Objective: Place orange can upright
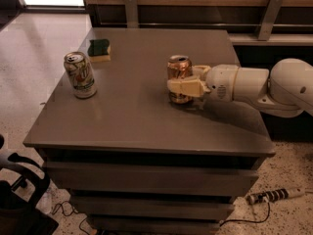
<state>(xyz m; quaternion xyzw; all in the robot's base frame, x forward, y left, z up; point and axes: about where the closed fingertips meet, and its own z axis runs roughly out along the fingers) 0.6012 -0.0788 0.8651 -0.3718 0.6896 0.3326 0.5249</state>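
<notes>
The orange can (179, 68) stands upright on the grey table (132, 111), right of its middle, silver top up. My gripper (188, 82) reaches in from the right on a white arm (254, 84). Its pale fingers (185, 87) are closed around the can's lower body, one in front and one behind. The can's base seems to rest on the tabletop.
A white-and-green can (80, 75) stands upright near the table's left edge. A green-and-yellow sponge (99, 49) lies at the back left. A wooden wall with metal brackets runs behind the table. A power strip (274, 195) lies on the floor at the right.
</notes>
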